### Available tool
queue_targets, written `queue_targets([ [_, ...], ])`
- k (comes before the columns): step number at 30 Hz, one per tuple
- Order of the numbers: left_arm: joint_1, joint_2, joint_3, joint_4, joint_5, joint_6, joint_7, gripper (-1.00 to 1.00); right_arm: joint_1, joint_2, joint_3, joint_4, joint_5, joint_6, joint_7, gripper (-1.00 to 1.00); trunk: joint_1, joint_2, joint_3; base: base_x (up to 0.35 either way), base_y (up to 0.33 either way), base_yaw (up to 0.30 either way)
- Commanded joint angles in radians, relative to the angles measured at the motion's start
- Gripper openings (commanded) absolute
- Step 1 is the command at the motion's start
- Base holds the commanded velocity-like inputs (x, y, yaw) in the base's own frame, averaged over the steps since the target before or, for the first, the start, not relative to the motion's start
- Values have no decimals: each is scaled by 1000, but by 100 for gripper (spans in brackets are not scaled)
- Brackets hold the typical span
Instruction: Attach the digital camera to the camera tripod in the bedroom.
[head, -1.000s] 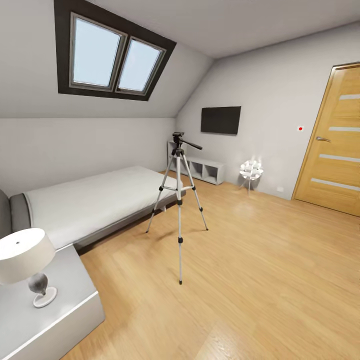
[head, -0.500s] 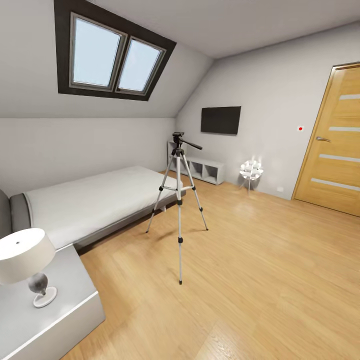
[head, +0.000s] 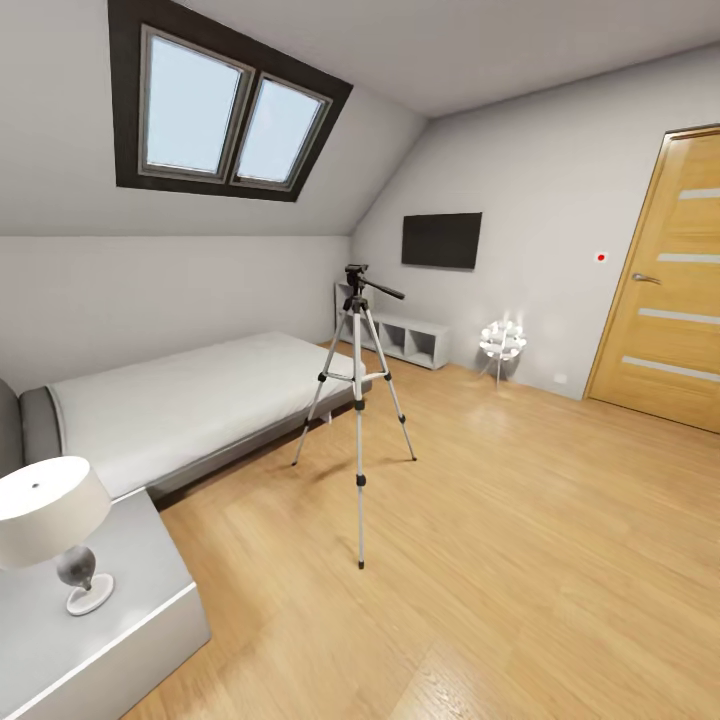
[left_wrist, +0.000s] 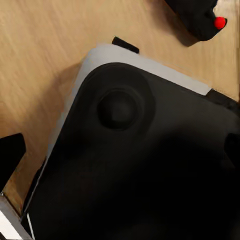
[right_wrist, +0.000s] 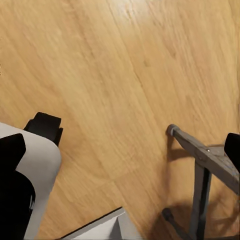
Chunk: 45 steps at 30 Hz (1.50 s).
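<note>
- The tripod (head: 357, 400) stood on the floor (head: 520, 520) beside the bed (head: 190, 400); it looked light and tippable, so the head was best left unloaded sideways.
- The camera (left_wrist: 200, 17) lay on the floor, cut off at the frame edge; it looked rigid, best gripped by the body.
- Jaw state could not be told for either arm.

We find no legible text, label, brand mark, numeral or sign on any surface. The camera tripod (head: 358, 400) carries no readable marking at this range, and the wall TV (head: 441, 240) shows a blank dark screen. The wooden door (head: 668, 285) bears pale horizontal strips without lettering. The round red spot on the wall (head: 601, 257) beside the door carries no characters that we can make out. The digital camera (left_wrist: 200, 17) shows a red dot only.
</note>
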Motion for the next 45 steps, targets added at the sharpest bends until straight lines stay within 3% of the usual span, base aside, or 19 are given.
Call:
queue_targets([
  [1, 1, 14, 1, -59, 8, 21, 4, 100, -2, 9, 8, -38, 12, 18, 5, 100, 0, 0, -1, 0, 0, 0],
  [3, 1, 28, 2, -126, 9, 61, 11, 100, -8, 22, 9, -90, 18, 50, 6, 100, 0, 0, -1, 0, 0, 0],
  [4, 1, 44, 2, -201, 12, 121, 23, 100, -20, 35, 10, -153, 21, 96, 7, 100, 0, 0, -1, 0, 0, 0],
  [5, 0, 87, 4, -470, 45, 374, 117, 100, -49, 90, 11, -404, 25, 284, 15, 100, 0, 0, -1, 0, 0, 0],
  [6, -5, 98, 4, -559, 69, 454, 159, 100, -59, 111, 12, -496, 25, 358, 24, 100, 0, 0, -1, 0, 0, 0],
  [9, -38, 114, 5, -688, 118, 556, 218, 100, -88, 137, 11, -630, 24, 469, 49, 100, 0, 0, -1, 0, 0, 0],
  [10, -73, 121, 5, -769, 155, 615, 253, 100, -116, 150, 11, -708, 23, 537, 75, 100, 0, 0, -1, 0, 0, 0],
  [12, -112, 126, 5, -840, 193, 673, 283, 100, -151, 163, 11, -772, 17, 593, 111, 100, 0, 0, -1, 0, 0, 0],
  [14, -177, 133, 5, -920, 244, 755, 319, 100, -208, 176, 11, -838, -8, 657, 177, 100, 0, 0, -1, 0, 0, 0],
  [17, -299, 132, 5, -981, 301, 836, 364, 100, -309, 178, -1, -885, -91, 708, 280, 100, 0, 0, -1, 0, 0, 0],
  [21, -396, 109, 3, -1014, 323, 854, 401, 100, -374, 175, -47, -909, -211, 727, 335, 100, 0, 0, -1, 0, 0, 0],
  [25, -425, 66, -3, -1039, 321, 823, 414, 100, -391, 177, -62, -961, -257, 732, 347, 100, 0, 0, -1, 0, 0, 0],
  [28, -430, 53, -5, -1048, 321, 816, 415, 100, -395, 179, -63, -1000, -261, 744, 347, 100, 0, 0, -1, 0, 0, 0],
  [35, -435, 39, -7, -1103, 326, 816, 416, 100, -402, 182, -65, -1158, -222, 955, 341, 100, 0, 0, -1, 0, 0, 0],
  [38, -435, 32, -9, -1111, 332, 818, 412, 100, -399, 178, -66, -1222, -208, 962, 340, 100, 0, 0, -1, 0, 0, 0],
  [39, -436, 3, -40, -1114, 333, 819, 410, 100, -397, 174, -66, -1255, -202, 962, 338, 100, 0, 0, -1, 0, 0, 0],
  [45, -436, -36, -116, -1116, 327, 817, 412, 100, -396, 173, -66, -1267, -200, 962, 335, 100, 0, 0, -1, 0, 0, 0],
])
